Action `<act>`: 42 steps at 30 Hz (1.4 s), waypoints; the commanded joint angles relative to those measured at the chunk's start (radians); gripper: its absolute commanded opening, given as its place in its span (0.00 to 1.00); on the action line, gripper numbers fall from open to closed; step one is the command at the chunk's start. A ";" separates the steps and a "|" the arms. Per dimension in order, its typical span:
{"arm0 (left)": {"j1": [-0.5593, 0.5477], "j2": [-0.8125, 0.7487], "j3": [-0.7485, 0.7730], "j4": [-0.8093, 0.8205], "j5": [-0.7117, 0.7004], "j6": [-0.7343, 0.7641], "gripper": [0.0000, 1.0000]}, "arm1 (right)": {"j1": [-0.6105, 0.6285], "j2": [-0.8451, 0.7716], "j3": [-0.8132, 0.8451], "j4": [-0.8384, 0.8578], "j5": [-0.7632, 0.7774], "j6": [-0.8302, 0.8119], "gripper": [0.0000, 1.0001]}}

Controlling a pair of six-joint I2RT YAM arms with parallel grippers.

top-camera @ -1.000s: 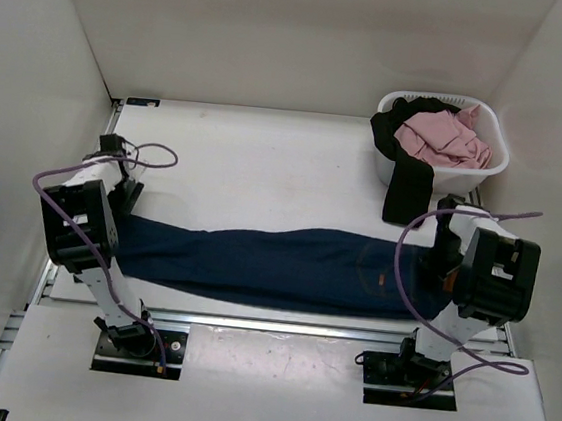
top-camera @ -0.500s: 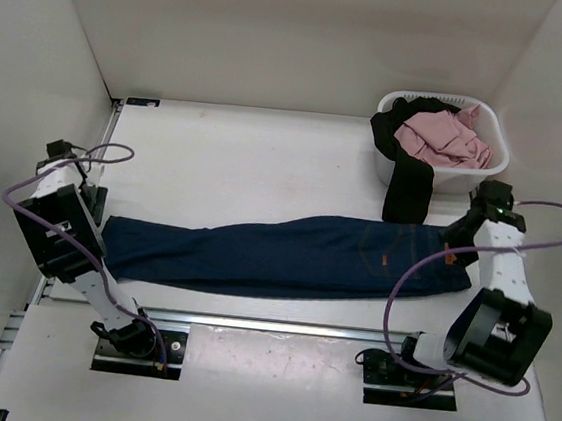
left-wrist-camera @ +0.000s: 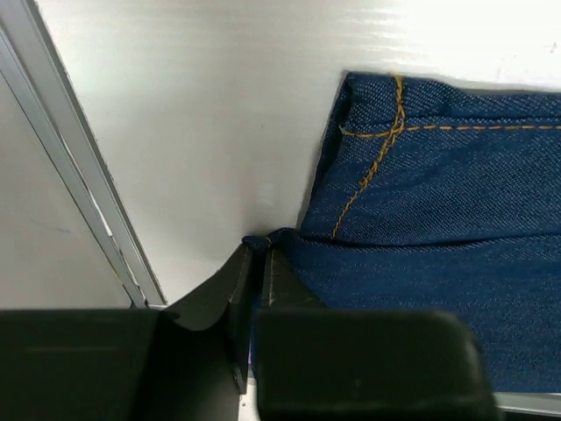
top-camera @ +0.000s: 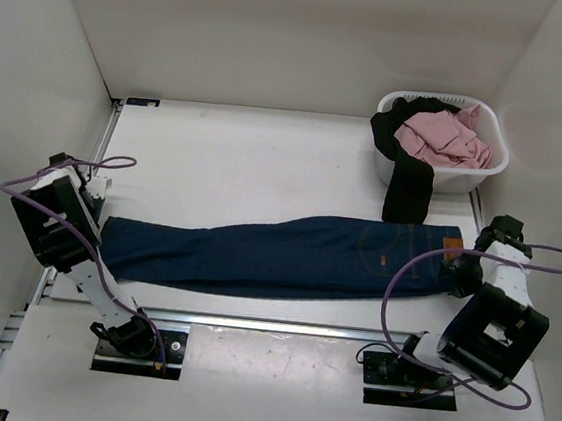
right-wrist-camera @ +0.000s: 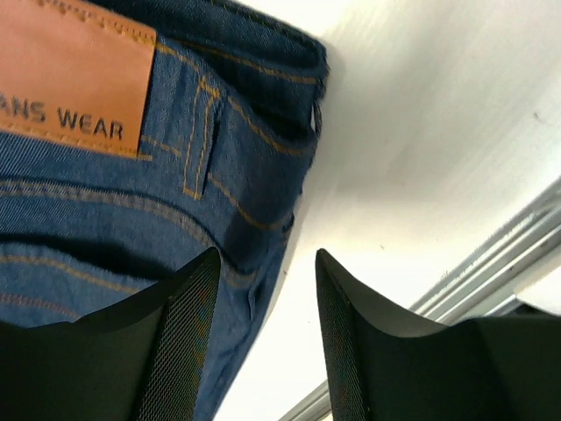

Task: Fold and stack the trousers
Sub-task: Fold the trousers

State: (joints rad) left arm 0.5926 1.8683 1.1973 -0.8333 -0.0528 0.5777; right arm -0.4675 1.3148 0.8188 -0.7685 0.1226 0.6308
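The trousers [top-camera: 276, 255] are laid flat along the bench [top-camera: 266, 159], extended between the 2 claws. The left claw [left-wrist-camera: 257, 254] is clamped on a hem corner. The right claw [right-wrist-camera: 267, 276] is held apart over the waistband edge, with the tan patch [right-wrist-camera: 74, 83] just beyond it. The denim is judged soft, fairly heavy and not slippery, and is best gripped at the double-stitched hem and waistband.

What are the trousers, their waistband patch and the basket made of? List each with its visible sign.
The trousers look like denim: dark blue, matte twill weave with tan stitching. The patch seems leather or imitation: tan, smooth, printed lettering. The basket is probably plastic: white, rigid-looking moulded rim.
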 commanded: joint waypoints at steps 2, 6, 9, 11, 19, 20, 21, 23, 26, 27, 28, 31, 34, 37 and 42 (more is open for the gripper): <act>0.009 0.037 -0.047 0.003 0.051 0.008 0.14 | -0.005 0.058 0.014 0.072 -0.012 -0.036 0.53; 0.009 0.015 -0.024 0.003 0.033 0.008 0.14 | -0.005 0.086 0.025 0.116 0.008 -0.045 0.49; 0.009 -0.015 0.004 -0.006 0.021 -0.001 0.14 | -0.005 0.118 0.046 0.117 0.017 -0.045 0.42; 0.009 -0.043 0.018 -0.015 0.011 -0.001 0.14 | -0.005 0.145 0.055 0.117 0.026 -0.054 0.33; -0.001 -0.135 0.064 -0.044 0.011 0.008 0.14 | -0.005 0.190 0.112 0.100 0.066 -0.063 0.05; -0.001 -0.135 0.064 -0.044 0.011 0.008 0.14 | -0.005 0.190 0.121 0.081 0.066 -0.063 0.05; -0.001 -0.135 0.076 -0.053 0.011 0.008 0.14 | -0.005 0.190 0.141 0.072 0.066 -0.075 0.05; -0.001 -0.135 0.105 -0.064 0.025 0.008 0.14 | -0.005 0.179 0.166 0.032 0.075 -0.085 0.05; -0.010 -0.135 0.172 -0.110 0.077 0.008 0.14 | -0.005 0.179 0.198 -0.008 0.075 -0.111 0.12; -0.010 -0.135 0.188 -0.110 0.093 0.008 0.14 | -0.005 0.170 0.207 -0.008 0.075 -0.111 0.17; -0.010 -0.135 0.202 -0.121 0.102 -0.002 0.14 | -0.005 0.170 0.207 -0.008 0.075 -0.121 0.19; -0.051 -0.114 0.223 -0.121 0.102 -0.003 0.14 | -0.005 0.181 0.207 -0.008 0.084 -0.121 0.08; -0.060 -0.091 0.223 -0.132 0.093 -0.012 0.14 | -0.014 0.190 0.207 -0.008 0.104 -0.111 0.00; -0.060 -0.081 0.243 -0.132 0.068 -0.012 0.14 | -0.037 0.166 0.207 -0.017 0.127 -0.102 0.00; -0.060 -0.070 0.262 -0.132 0.059 -0.021 0.14 | -0.083 0.092 0.198 0.003 0.117 -0.102 0.00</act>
State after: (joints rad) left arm 0.5278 1.8053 1.4189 -0.9771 0.0265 0.5655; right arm -0.5205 1.4796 0.9913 -0.7761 0.1883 0.5350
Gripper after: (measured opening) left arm 0.175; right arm 0.013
